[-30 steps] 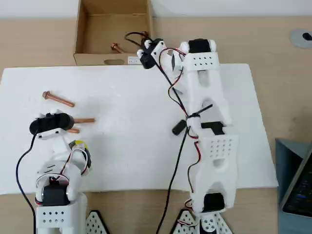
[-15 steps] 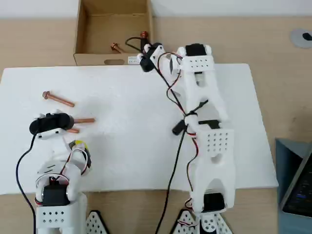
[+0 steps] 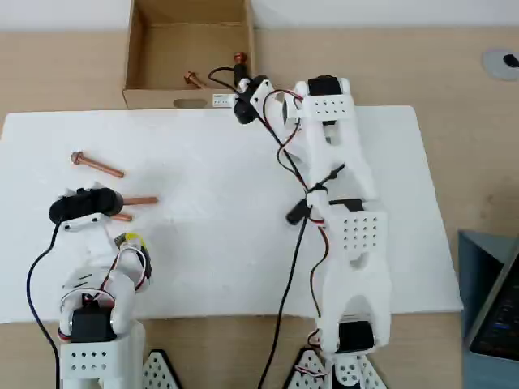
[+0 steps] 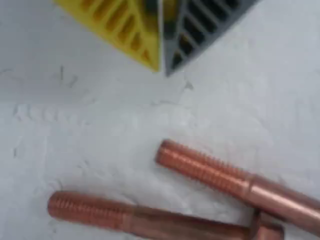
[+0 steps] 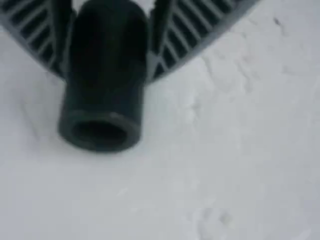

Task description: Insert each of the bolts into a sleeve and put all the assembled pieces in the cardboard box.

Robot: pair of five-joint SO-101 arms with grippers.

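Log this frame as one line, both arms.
left gripper: shut, empty, near two bolts | right gripper: shut on black sleeve, over white mat | cardboard box: copper bolt inside

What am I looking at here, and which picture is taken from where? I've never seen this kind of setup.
These are two small robot arms side by side at a table. The high view looks down on both. Each of the other two pictures comes from a camera on one arm's wrist. The left gripper, shut with nothing in it, hangs over one copper bolt and a second bolt on the white pad. A third bolt lies farther off. The right gripper holds a black sleeve above the pad, near the cardboard box, where another bolt lies.
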